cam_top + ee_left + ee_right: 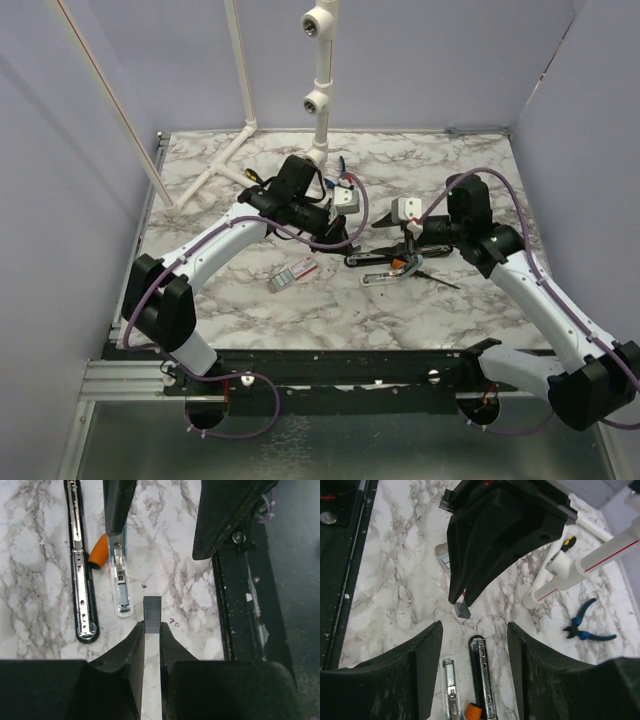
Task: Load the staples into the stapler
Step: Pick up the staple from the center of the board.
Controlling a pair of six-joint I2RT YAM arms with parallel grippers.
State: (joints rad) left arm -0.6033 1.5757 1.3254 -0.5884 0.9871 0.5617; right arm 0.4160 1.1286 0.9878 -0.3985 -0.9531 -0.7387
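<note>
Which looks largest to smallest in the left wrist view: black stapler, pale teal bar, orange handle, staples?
1. black stapler, running off the top edge.
2. pale teal bar, partly hidden at its top.
3. orange handle, only a stub showing.
Unranked: staples; nearest the camera, so their apparent size misleads.

From above I saw the left gripper (349, 238) and the right gripper (412, 244) hanging close together near the middle of the marble table (300, 320), one at each end of the stapler (378, 258), a long black bar lying flat. An orange-handled screwdriver (404, 266) lay just beside it on the near side, and the white staples box (292, 273) sat apart to the left.
</note>
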